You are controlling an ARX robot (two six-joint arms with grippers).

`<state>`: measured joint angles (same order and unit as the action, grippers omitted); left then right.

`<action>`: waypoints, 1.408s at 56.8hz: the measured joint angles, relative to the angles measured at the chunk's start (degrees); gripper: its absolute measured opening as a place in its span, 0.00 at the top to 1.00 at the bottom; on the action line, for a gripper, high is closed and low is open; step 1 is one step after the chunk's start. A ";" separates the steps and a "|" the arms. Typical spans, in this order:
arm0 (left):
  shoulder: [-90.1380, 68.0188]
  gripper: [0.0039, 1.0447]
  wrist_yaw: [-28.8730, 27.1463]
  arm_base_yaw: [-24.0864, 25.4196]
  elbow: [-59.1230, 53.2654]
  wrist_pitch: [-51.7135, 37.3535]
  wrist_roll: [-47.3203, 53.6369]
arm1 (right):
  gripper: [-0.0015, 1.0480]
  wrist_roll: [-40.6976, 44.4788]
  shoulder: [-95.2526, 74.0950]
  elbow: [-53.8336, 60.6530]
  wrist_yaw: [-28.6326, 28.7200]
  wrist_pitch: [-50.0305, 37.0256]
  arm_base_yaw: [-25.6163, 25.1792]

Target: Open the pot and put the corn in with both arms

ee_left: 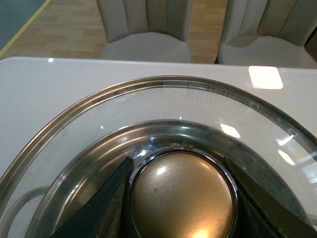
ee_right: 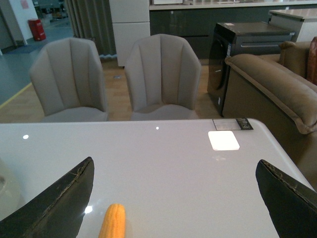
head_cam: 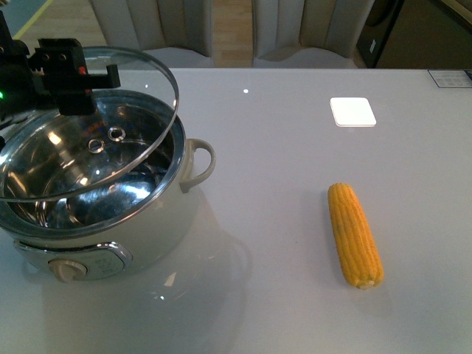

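Note:
The cream-white pot (head_cam: 166, 221) stands at the table's left, its steel interior open to view. My left gripper (head_cam: 70, 70) is shut on the gold knob (ee_left: 182, 198) of the glass pot lid (head_cam: 140, 140), holding the lid tilted above the pot, its far edge raised. The yellow corn (head_cam: 355, 233) lies on the table at the right, lengthwise front to back. In the right wrist view the corn's tip (ee_right: 113, 221) shows between the wide-open fingers (ee_right: 59, 198) of my right gripper (ee_right: 181, 208), which is above the table and does not show in the front view.
The white table (head_cam: 280, 147) carries a bright square light reflection (head_cam: 352, 111) at the far right. Two grey chairs (ee_right: 161, 74) stand behind the far edge. A brown sofa (ee_right: 277, 89) and a dark cabinet are beyond the table's right side.

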<state>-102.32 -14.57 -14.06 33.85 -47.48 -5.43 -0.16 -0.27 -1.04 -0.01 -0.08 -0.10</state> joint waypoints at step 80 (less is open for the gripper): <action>-19.85 0.57 23.63 52.96 -3.72 -22.51 11.91 | 0.09 0.00 0.00 0.00 -0.02 0.00 0.00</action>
<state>-122.17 9.06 38.89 30.13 -70.00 6.48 -0.16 -0.27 -1.04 -0.03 -0.08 -0.10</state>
